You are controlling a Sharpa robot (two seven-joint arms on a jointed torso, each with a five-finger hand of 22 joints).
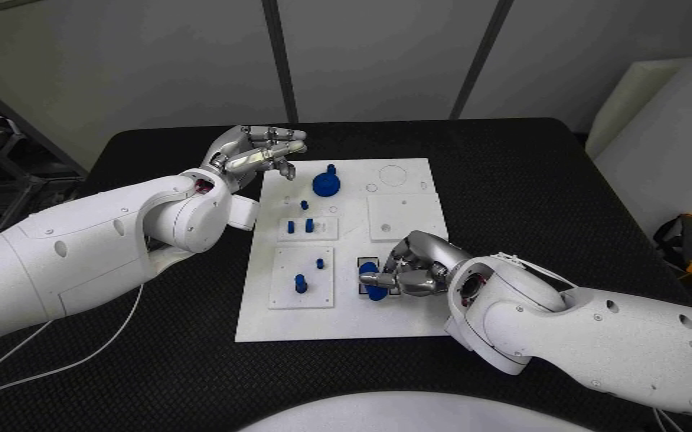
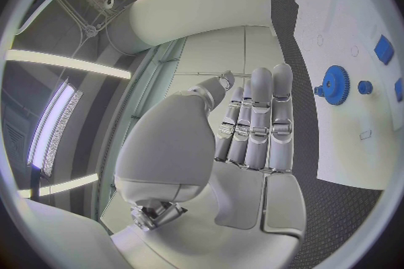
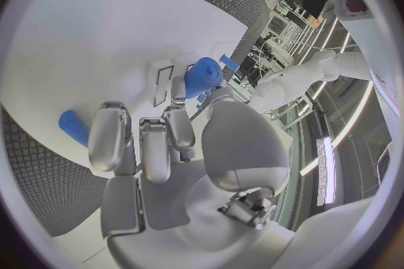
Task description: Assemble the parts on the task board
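Observation:
The white task board [image 1: 407,177] lies in the middle of the black table. A blue gear [image 1: 327,184] stands at its far side, also seen as the blue gear [image 2: 335,85] in the left wrist view. Small blue pegs [image 1: 299,224] stand in the middle plate, and two more blue pieces [image 1: 302,283] in the near left plate. My left hand [image 1: 260,155] hovers over the board's far left corner, fingers [image 2: 255,122] straight, holding nothing. At the board's near right, my right hand [image 1: 414,266] grips a blue cylindrical part [image 3: 202,76], the same blue part [image 1: 375,280] seen against the board.
Another blue peg [image 3: 74,126] lies on the board close to my right hand's fingers. The black mat [image 1: 548,182] surrounds the board with free room on the right and far side. A white object [image 1: 649,132] stands past the table's right edge.

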